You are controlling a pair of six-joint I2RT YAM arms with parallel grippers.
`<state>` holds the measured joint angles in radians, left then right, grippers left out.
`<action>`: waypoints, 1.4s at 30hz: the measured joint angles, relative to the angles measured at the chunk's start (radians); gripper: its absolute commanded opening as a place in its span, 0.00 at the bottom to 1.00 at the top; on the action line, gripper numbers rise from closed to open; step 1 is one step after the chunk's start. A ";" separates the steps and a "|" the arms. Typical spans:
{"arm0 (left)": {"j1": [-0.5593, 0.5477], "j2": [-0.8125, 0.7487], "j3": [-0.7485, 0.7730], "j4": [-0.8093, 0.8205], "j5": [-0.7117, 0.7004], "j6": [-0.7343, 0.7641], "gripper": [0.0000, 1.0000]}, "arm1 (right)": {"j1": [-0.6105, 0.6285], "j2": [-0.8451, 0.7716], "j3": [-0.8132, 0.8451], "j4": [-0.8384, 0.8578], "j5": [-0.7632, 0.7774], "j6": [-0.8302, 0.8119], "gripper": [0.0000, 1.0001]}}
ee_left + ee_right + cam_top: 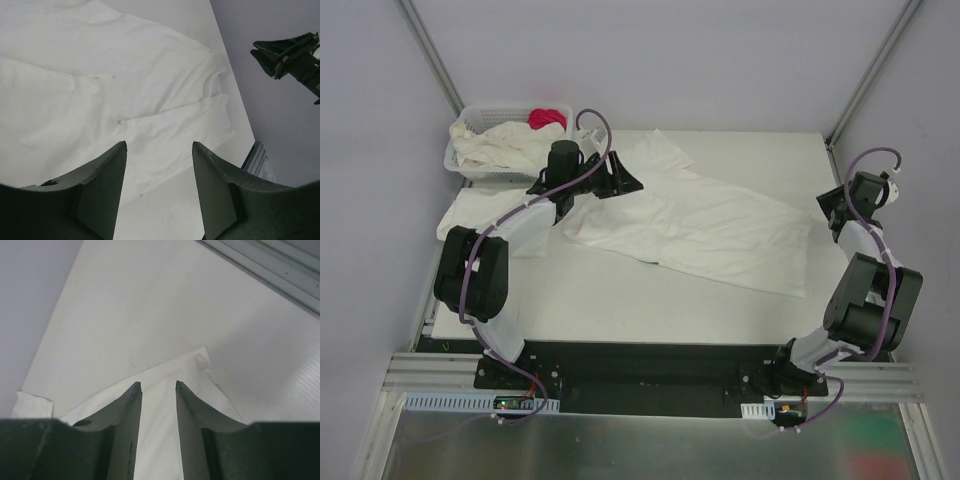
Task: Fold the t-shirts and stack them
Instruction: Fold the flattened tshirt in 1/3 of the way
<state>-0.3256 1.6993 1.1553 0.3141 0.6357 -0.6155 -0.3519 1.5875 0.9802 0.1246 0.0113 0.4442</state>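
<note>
A white t-shirt (710,230) lies spread out and creased across the middle of the table, running from centre left to the right side. My left gripper (625,180) hovers over its left end, open, with nothing between the fingers (159,145); the cloth (100,85) lies flat below. My right gripper (832,212) hangs over the shirt's right corner (200,365), jaws a narrow gap apart and holding nothing (157,383). More white t-shirts (500,145) are heaped in the basket. Another one (470,215) lies on the table at the left.
A white lattice basket (470,118) stands at the back left with a pink-red cloth (548,117) in it. Grey walls close in the table on the left, right and back. A metal rail (260,265) runs along the table's right edge.
</note>
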 measured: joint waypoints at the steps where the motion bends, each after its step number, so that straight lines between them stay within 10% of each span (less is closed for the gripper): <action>1: 0.000 0.000 0.007 -0.005 -0.008 0.003 0.54 | 0.004 -0.030 -0.004 0.000 -0.003 0.000 0.37; 11: 0.032 0.084 0.225 0.016 -0.041 0.005 0.54 | 0.266 -0.254 -0.108 -0.088 -0.043 -0.042 0.37; 23: 0.108 -0.077 0.072 0.003 -0.073 0.031 0.55 | 0.345 -0.666 -0.418 -0.242 0.137 -0.060 0.35; 34: 0.096 -0.035 0.056 0.002 -0.125 0.051 0.56 | 0.322 -0.319 -0.312 -0.145 0.175 -0.037 0.34; 42: 0.096 0.283 0.400 -0.109 -0.086 0.074 0.65 | 0.283 -0.319 -0.249 -0.092 0.106 -0.049 0.35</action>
<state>-0.2295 1.9827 1.5551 0.2047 0.5499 -0.5411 -0.0689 1.2690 0.7307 0.0326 0.1177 0.3950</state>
